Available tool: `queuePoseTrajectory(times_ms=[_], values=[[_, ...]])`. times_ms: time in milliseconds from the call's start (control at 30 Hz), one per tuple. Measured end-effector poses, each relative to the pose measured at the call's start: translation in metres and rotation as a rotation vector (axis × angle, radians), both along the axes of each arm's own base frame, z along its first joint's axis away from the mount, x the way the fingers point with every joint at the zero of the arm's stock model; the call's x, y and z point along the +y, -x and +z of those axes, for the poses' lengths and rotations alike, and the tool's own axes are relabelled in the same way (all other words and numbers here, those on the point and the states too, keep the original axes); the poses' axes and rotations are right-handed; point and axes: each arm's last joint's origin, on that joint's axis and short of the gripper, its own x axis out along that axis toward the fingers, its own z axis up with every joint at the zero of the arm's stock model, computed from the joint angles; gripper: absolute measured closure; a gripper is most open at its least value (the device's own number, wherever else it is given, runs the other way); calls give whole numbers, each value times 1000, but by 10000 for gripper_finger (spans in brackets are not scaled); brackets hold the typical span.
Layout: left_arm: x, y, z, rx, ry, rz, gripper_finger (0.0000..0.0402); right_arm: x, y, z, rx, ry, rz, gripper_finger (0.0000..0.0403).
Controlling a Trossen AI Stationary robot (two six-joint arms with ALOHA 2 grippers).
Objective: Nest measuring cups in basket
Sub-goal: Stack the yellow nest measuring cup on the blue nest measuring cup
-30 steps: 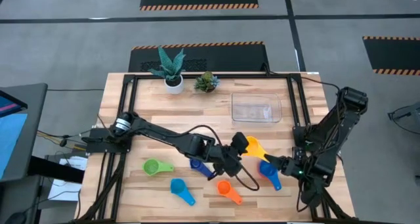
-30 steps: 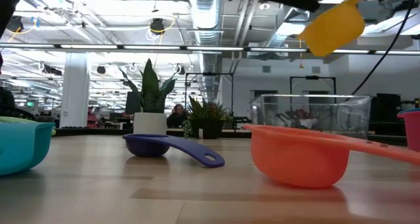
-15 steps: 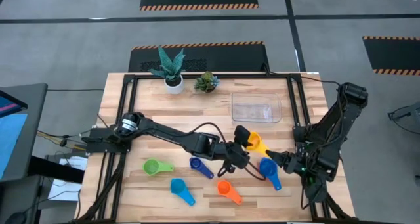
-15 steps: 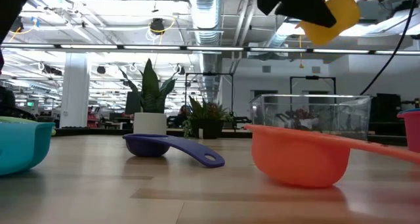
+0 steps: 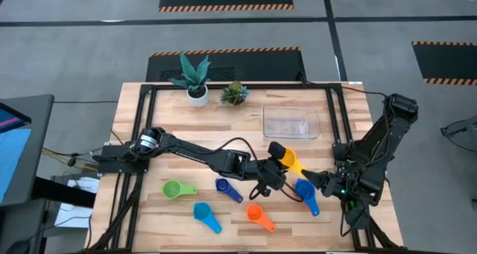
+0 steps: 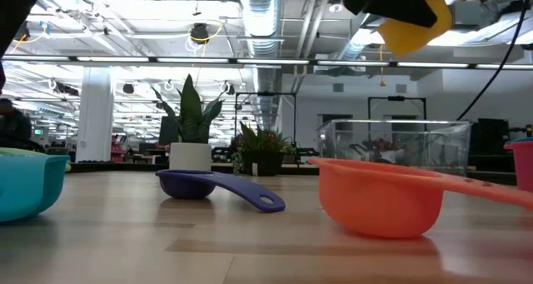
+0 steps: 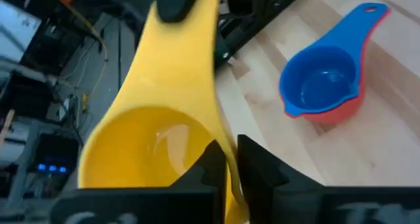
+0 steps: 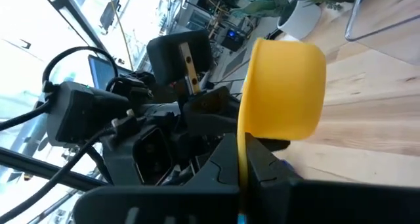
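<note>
The yellow measuring cup [image 5: 288,159] hangs in the air between both grippers, to the near side of the clear basket [image 5: 291,124]. My left gripper [image 5: 279,162] is shut on its bowl. My right gripper [image 5: 313,179] is shut on its handle. On the table lie the green cup [image 5: 173,188], dark blue cup [image 5: 224,188], light blue cup [image 5: 203,214] and orange cup [image 5: 256,214]. A blue cup [image 7: 320,83] sits nested in the red cup [image 7: 338,113]. The basket holds nothing. My left gripper pinches the yellow cup's bowl rim [image 7: 226,159]. One finger [image 7: 209,163] is on the inner side and one on the outer side. The cup is lifted clear of the table. My right gripper pinches the yellow cup's flat handle [image 8: 242,148] between its two fingers, with the handle edge-on between them. The bowl [image 8: 283,96] stands out beyond the fingertips. The fingers come level from the table's right side, along the handle.
A white plant pot [image 5: 197,94] and a small green plant [image 5: 235,94] stand at the far edge, left of the basket. Black frame rails run along the table's left, right and far sides. Bare wood lies between the basket and the cups.
My right gripper has carried the yellow cup a little up and toward the table's far side, closer to the basket. My right gripper has kept hold of the cup's handle. The cups on the table have not moved.
</note>
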Motion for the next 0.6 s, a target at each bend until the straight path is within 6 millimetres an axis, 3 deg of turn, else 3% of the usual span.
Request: queuePoseTrajectory(times_ms=[100, 600], values=[[3, -1, 0, -8, 24, 26, 396, 0, 0, 0, -1, 3, -3, 389], [1, 0, -1, 5, -11, 8, 401, -6, 3, 7, -5, -9, -2, 264]])
